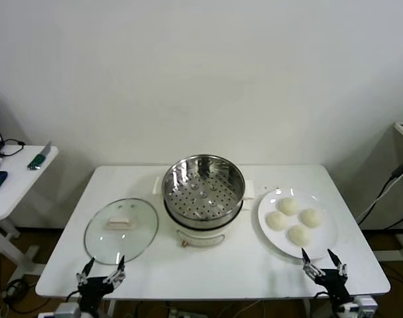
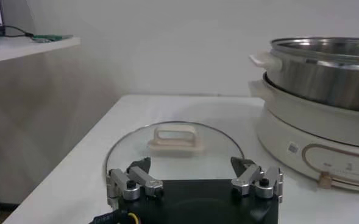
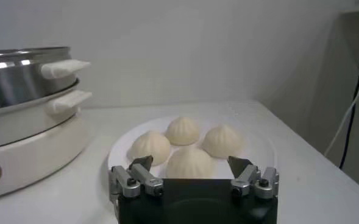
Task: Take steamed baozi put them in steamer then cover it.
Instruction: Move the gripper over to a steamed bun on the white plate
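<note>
Jaws apart and empty, the left gripper [image 1: 102, 270] and right gripper [image 1: 323, 261] wait at the counter's [image 1: 208, 271] near edge. All four steamed baozi [image 1: 293, 219] sit on the plate [image 1: 324, 235]; steamer [image 1: 203, 187] empty, glass lid [image 1: 120, 230] lying beside it. Nothing accomplished yet.

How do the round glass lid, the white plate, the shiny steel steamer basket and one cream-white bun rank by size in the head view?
1. Steel steamer basket and white plate: look alike, unranked.
2. Round glass lid, slightly smaller.
3. One cream-white bun, clearly smallest.
</note>
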Controlling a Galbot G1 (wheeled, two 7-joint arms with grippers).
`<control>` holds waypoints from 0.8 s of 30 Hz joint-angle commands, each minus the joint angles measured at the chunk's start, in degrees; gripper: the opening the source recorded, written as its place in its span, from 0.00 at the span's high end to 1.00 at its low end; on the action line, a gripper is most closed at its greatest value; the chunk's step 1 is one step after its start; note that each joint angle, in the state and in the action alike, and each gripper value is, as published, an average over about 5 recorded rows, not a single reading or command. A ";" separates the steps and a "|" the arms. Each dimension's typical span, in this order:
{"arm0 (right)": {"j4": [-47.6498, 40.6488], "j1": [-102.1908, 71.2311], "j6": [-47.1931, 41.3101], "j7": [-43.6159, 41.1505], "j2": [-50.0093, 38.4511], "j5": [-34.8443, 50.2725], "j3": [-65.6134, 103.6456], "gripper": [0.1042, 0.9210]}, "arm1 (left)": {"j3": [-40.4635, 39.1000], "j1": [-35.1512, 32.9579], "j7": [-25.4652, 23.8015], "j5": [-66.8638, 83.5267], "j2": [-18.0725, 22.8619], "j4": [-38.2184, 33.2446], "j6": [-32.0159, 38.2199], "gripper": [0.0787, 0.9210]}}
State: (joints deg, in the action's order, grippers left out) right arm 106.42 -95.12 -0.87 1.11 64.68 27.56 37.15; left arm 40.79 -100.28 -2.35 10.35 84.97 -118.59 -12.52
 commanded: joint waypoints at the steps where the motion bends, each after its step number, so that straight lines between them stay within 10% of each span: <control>1: 1.03 5.55 -5.33 2.55 -3.17 -4.07 -0.49 0.12 | -0.03 0.14 -0.02 0.18 0.09 -0.23 -0.12 0.12; 11: -3.81 27.77 -17.15 1.06 -16.26 -6.39 -6.94 0.12 | -0.50 0.71 -0.13 0.18 -0.05 -0.65 -0.59 0.12; 24: -16.93 55.79 -17.74 -21.08 -36.71 -15.79 -34.32 0.12 | -1.47 1.63 -0.38 -0.07 -0.08 -0.85 -1.16 0.12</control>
State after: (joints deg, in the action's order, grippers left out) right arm 96.33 -58.66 -15.99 -7.65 40.61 17.67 19.11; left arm 39.32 -98.65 -2.73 10.33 84.98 -119.47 -13.65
